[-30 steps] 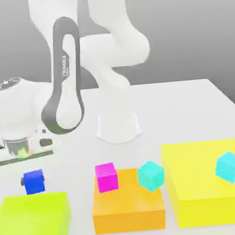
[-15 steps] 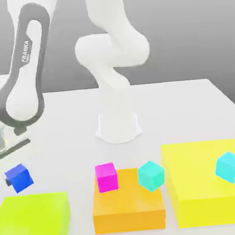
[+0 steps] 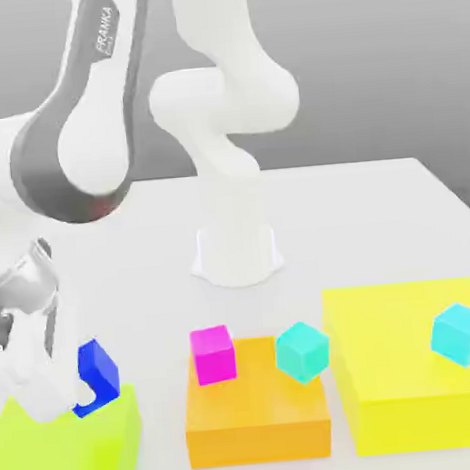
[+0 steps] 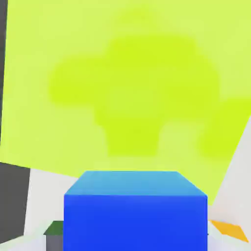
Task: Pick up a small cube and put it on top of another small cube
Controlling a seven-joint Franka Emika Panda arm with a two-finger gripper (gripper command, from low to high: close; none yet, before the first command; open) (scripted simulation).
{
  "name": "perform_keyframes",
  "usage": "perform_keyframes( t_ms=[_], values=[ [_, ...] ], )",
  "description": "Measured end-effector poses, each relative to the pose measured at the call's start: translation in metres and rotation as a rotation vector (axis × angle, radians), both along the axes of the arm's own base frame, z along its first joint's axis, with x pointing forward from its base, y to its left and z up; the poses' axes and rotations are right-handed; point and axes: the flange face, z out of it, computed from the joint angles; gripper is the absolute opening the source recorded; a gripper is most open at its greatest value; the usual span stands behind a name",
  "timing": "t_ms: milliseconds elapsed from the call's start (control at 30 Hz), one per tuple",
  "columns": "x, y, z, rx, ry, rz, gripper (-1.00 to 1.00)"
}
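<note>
At the exterior view's left, the gripper (image 3: 67,389) pinches the blue cube (image 3: 97,374) (tilted) over the lime-green block (image 3: 68,459). Further right, a magenta cube (image 3: 213,354) and a cyan cube (image 3: 302,352) rest on the orange block (image 3: 257,418). The second cyan cube (image 3: 461,334) sits on the yellow block (image 3: 411,364).

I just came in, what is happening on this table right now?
The robot arm's gripper is shut on the small blue cube and holds it tilted above the lime-green block. One cyan cube sits on the orange block next to a magenta cube; the other cyan cube sits on the yellow block. Nothing is stacked yet.
</note>
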Motion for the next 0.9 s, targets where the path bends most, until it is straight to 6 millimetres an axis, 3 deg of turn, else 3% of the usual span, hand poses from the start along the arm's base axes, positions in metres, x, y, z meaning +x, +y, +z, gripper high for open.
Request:
perform_keyframes(
  t_ms=[133, 267, 400, 567, 667, 800, 833, 900],
  values=[
    [0.013, 0.085, 0.01, -0.007, -0.067, 0.348, -1.0],
    [0.01, 0.184, 0.025, -0.019, -0.143, 0.738, -1.0],
    [-0.011, 0.273, 0.042, -0.039, -0.224, 1.123, -1.0],
    [-0.056, 0.369, 0.063, -0.076, -0.321, 1.585, -1.0],
    [-0.084, 0.411, 0.073, -0.111, -0.371, 1.836, -1.0],
    [-0.086, 0.414, 0.026, -0.129, -0.382, 1.89, -1.0],
    [-0.087, 0.414, 0.018, -0.13, -0.382, 1.891, 1.0],
    [-0.087, 0.414, 0.018, -0.13, -0.382, 1.891, 1.0]
  ],
)
